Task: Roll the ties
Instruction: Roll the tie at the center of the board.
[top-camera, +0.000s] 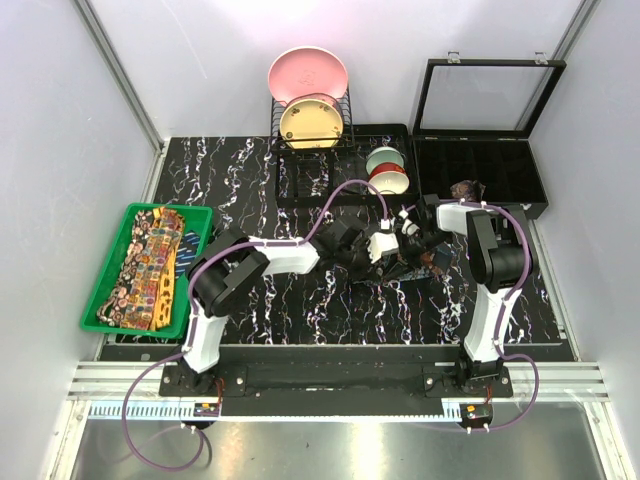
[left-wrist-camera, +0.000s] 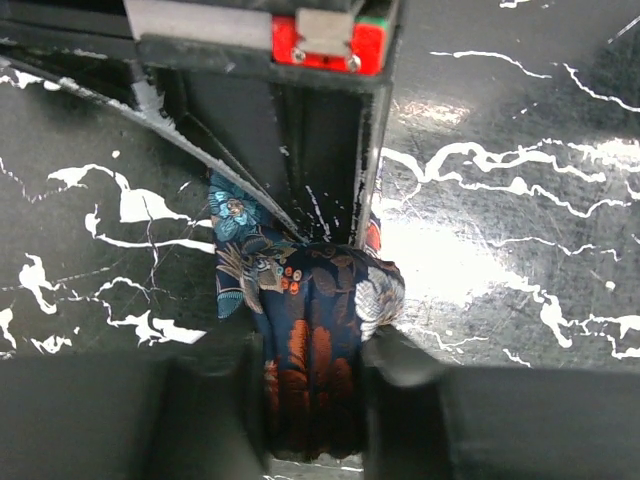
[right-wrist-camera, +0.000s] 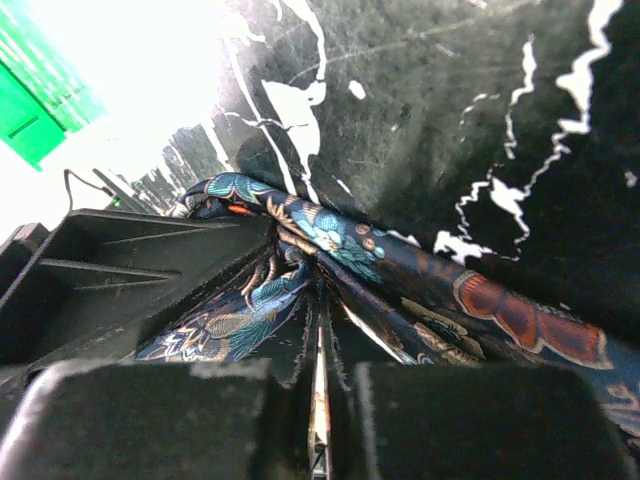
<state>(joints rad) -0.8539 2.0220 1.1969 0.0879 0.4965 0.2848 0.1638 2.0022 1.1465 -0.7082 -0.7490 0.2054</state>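
- Far left, the green plastic tray (top-camera: 100, 290) holds the yellow-orange-brown paisley ties (top-camera: 150, 265), flat and unrolled. They sit well apart from where I am working.
- My left claw (left-wrist-camera: 315, 395) is at mid-surface, its fingers (left-wrist-camera: 215, 405) pressed against both sides of a bunched dark blue fabric tie with reddish and teal motifs (left-wrist-camera: 310, 330). I read that as a pinch on the bundle.
- That tie lies on the black white-veined marble surface (top-camera: 300, 300), between my two claws. It is crumpled more than coiled, and a loose length trails off toward the right.
- My right claw (right-wrist-camera: 318, 410) is pressed almost together, with a thin edge of the same tie nipped between its pads.
- To do this step well, I judge the right claw should pull the loose length taut and flat while the left turns the bundle over it. The edges need to stack evenly, or the coil will bulge and spring open.
- At the right, a small brownish rolled coil (top-camera: 466, 188) sits in the black compartment case (top-camera: 520, 175).
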